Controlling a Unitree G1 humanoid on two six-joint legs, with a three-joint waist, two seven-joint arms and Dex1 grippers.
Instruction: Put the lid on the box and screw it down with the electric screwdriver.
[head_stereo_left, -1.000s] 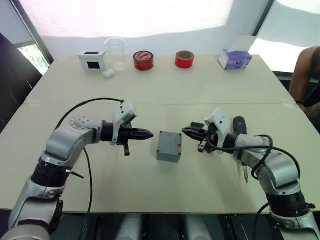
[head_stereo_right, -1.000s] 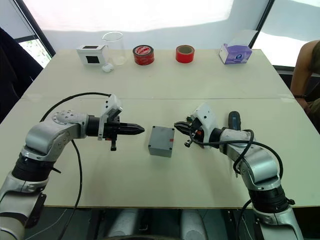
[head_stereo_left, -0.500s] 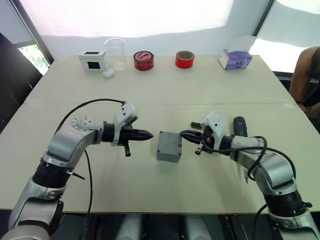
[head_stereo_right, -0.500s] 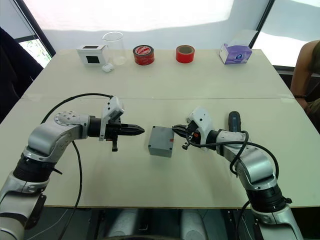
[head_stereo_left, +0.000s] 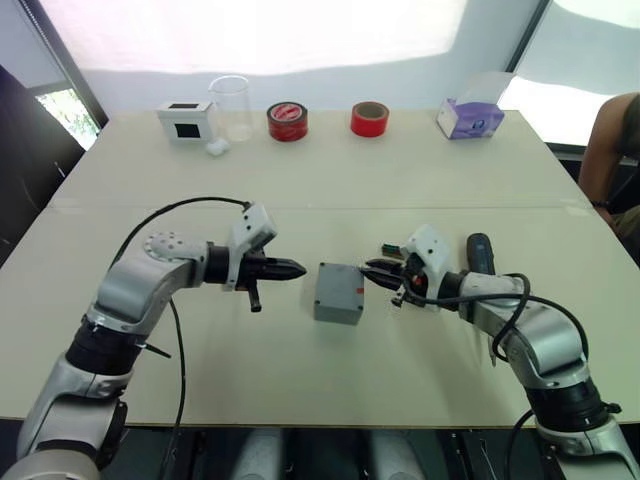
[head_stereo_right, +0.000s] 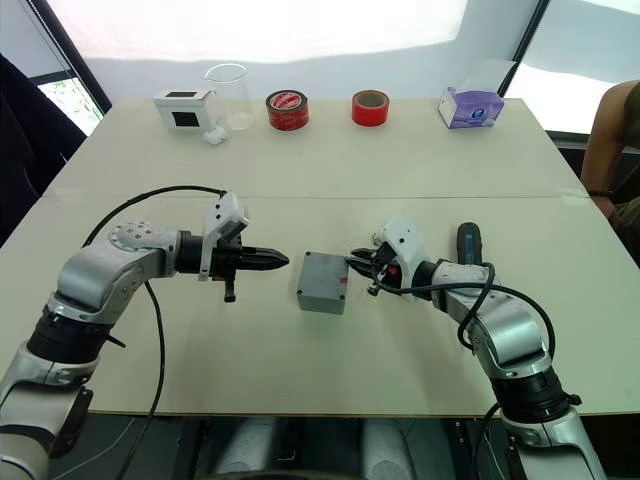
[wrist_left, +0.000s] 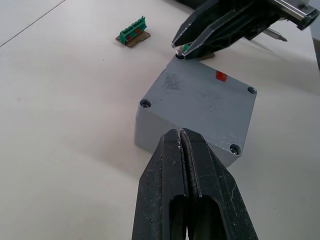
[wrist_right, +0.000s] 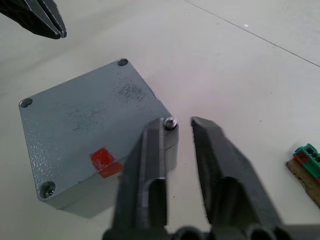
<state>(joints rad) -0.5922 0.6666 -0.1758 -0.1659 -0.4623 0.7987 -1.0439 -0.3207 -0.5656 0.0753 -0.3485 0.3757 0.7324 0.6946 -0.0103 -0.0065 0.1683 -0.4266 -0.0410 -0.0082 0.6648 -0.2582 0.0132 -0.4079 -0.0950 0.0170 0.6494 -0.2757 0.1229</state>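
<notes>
At box (head_stereo_left: 338, 292) corner: right end effector (wrist_right: 176, 126) parted, empty; left end effector (wrist_left: 182, 142) closed, empty.

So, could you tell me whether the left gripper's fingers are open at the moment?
No, in the left wrist view the left gripper has its two black fingers pressed together, pointing at the closed grey box.

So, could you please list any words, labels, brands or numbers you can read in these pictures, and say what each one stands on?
No text can be read.
Grey box: a plain red sticker, no writing.
Purple tissue box: a print too small to read.
Red tape roll: dark marks too blurred to read.
White box: a blank black screen.
Green connector: no marking visible.
</notes>
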